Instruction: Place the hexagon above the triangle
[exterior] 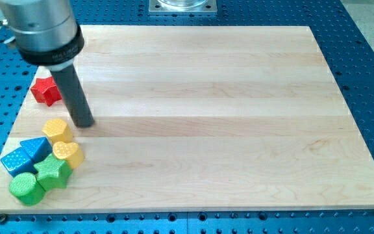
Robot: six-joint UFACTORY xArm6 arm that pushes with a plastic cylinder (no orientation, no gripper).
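Observation:
The yellow hexagon lies near the board's left edge. The blue triangle lies just below and left of it, touching it or nearly so. My tip rests on the board just to the upper right of the yellow hexagon, close to its edge; I cannot tell whether it touches. The rod rises up and to the left from the tip to the grey arm body at the view's top left.
A red star lies above the hexagon, left of the rod. A blue cube, a yellow heart, a green star and a green cylinder cluster at the bottom left. The wooden board sits on a blue perforated table.

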